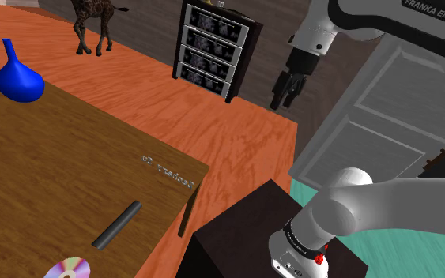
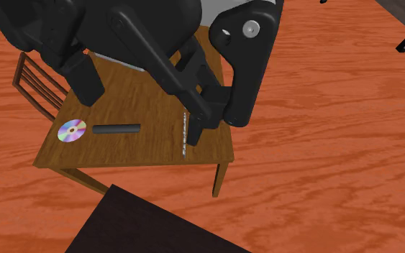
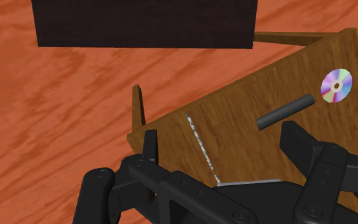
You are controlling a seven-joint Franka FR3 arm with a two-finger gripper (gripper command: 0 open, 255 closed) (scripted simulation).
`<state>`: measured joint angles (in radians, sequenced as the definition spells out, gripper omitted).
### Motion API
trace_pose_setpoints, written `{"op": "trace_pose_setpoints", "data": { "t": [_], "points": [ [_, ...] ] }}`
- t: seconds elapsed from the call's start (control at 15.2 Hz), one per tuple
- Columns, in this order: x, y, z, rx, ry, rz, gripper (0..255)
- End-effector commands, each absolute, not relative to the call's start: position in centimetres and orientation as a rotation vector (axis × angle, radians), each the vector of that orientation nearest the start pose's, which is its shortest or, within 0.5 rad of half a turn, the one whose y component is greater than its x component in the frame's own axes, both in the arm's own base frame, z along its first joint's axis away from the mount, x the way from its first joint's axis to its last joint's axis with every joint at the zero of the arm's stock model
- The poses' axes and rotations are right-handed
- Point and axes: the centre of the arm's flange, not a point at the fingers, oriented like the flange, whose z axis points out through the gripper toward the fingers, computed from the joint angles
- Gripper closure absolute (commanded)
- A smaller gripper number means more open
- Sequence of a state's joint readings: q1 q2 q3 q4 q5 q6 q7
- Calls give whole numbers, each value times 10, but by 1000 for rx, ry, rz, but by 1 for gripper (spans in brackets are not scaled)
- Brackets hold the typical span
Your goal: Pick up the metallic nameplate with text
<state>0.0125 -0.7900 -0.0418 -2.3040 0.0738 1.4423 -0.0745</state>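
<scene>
Starting at the shoulder view's left, a blue vase (image 1: 16,75) stands on the far part of the wooden table (image 1: 47,166). Down by the picture's bottom edge a shiny disc (image 1: 66,269) lies flat, and just right of it a dark cylinder (image 1: 118,223) lies on its side. Farther right, the metallic nameplate (image 1: 167,171) — a thin silvery strip with raised letters — lies flat along the table's right-hand edge, close to the corner, with nothing touching it. Past the table, across the orange floor (image 1: 244,142), a black rack (image 1: 213,47) stands by the wall. Right of the rack the gripper (image 1: 284,101) hangs high over the floor, well apart from the nameplate, to the left of a grey panelled door (image 1: 386,110). The dark stand (image 1: 236,229) sits at the lower right. In the wrist view the two black fingers (image 3: 149,143) are spread with nothing clasped between them — the nameplate lies on the table beyond them.
</scene>
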Motion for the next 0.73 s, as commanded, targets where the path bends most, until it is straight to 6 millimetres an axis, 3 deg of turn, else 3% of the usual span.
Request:
{"op": "trace_pose_setpoints", "data": {
  "t": [0.0, 0.66],
  "points": [
    [292, -4, 605, -3032, -99, 102, 0],
    [355, 30, 497, -3053, -234, 43, 0]
  ]
}}
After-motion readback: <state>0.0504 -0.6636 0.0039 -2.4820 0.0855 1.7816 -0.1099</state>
